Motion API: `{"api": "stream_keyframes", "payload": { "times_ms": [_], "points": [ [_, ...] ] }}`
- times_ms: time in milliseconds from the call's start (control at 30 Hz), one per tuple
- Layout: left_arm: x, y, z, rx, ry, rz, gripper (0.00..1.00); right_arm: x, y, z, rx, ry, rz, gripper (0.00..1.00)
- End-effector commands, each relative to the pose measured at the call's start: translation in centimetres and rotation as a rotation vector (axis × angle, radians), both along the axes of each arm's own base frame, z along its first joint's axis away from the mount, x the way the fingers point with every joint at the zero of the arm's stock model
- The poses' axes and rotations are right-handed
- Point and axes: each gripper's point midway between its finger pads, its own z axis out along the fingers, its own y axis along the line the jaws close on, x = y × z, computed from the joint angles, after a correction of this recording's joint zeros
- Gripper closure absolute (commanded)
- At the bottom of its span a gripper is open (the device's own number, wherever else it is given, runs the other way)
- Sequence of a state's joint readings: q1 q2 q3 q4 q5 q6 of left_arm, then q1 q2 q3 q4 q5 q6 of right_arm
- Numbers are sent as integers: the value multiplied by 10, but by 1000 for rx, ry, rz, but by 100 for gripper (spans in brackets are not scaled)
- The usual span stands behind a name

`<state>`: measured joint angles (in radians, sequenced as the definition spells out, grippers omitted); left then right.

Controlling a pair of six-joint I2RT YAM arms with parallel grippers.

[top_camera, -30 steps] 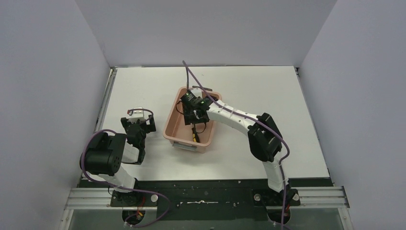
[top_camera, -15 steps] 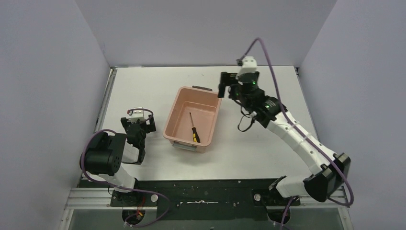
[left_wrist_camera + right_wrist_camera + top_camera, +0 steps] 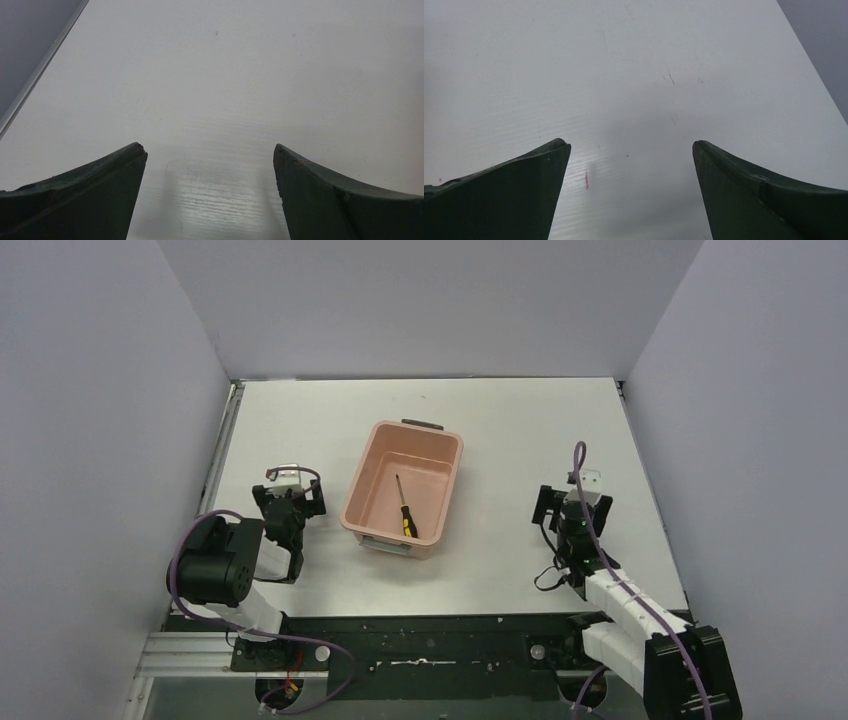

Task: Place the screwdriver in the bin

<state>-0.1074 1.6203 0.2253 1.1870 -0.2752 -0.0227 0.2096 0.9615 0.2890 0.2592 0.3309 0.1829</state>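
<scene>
The screwdriver (image 3: 403,508) lies flat in the bin (image 3: 357,480), yellow handle toward six o'clock, shaft toward twelve. It looks light and stiff, the thin shaft likely slippery, so pinch the fat handle. Only the overhead view shows it. The wrist cameras show just tabletop (image 3: 225,75) between the spread, empty left gripper (image 3: 210,150) and right gripper (image 3: 631,145).
</scene>
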Motion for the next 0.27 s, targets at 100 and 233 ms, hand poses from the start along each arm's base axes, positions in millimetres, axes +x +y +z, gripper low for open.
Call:
{"api": "stream_keyframes", "payload": {
  "times_ms": [100, 233],
  "points": [
    [11, -1, 18, -17, -64, -5, 3, 8, -5, 32, -2, -246, -13, 0],
    [11, -2, 19, -18, -65, -6, 3, 1, -7, 28, -2, -272, -14, 0]
  ]
}}
